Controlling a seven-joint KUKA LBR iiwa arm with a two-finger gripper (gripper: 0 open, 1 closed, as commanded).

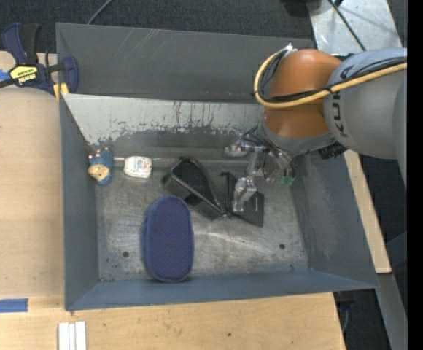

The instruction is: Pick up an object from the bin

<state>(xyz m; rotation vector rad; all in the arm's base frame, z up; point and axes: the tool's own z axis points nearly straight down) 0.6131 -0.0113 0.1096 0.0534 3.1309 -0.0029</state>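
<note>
My gripper [245,187] hangs low in the right half of the bin, just below the arm's orange cover. Directly under it lies a small black block-shaped thing [251,208] on the bin floor; whether they touch I cannot tell. To its left a longer black flat thing [192,184] lies slanted, with its lower end close to the gripper. Nothing shows as held.
A dark blue oval pouch [168,239] lies at the front left of the floor. A small white thing [137,168] and a small yellow-and-blue toy [99,168] sit near the left wall. The arm comes in over the right wall.
</note>
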